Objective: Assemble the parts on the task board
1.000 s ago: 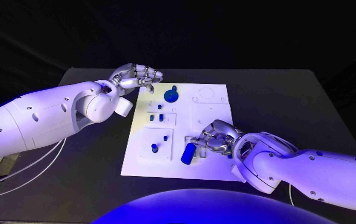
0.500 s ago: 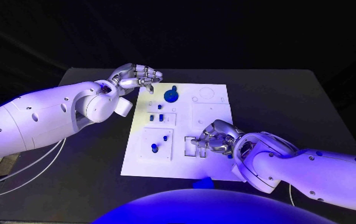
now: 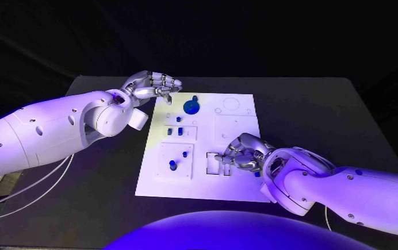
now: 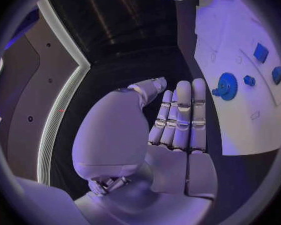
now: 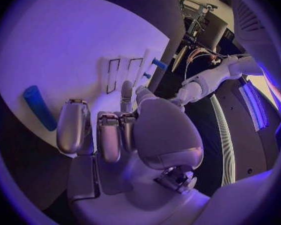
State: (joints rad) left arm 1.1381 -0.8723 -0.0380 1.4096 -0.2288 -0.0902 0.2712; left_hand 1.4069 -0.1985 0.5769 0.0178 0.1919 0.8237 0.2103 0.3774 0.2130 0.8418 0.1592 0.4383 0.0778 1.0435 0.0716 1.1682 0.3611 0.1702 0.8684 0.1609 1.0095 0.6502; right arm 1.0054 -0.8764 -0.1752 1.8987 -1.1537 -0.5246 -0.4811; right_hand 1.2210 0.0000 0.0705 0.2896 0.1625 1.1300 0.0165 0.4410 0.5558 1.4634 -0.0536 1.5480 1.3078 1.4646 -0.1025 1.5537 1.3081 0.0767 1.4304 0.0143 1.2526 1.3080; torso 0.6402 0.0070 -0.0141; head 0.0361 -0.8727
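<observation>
The board [image 3: 203, 146] lies in the middle of the table [image 3: 315, 112]. The right hand [image 3: 242, 155] sits on the board at about 5 o'clock, fingers curled in, holding nothing. A blue rod [image 5: 39, 107] lies loose beside it. The left hand [image 3: 152, 86] hangs off the board at 11 o'clock, fingers straight and together, empty. A blue gear [image 3: 191, 107] sits at 12 o'clock.

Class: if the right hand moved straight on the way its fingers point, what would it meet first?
Likely the rectangular slots in the task board, just ahead of the right hand; the blue part lies aside. Depth is unclear.
</observation>
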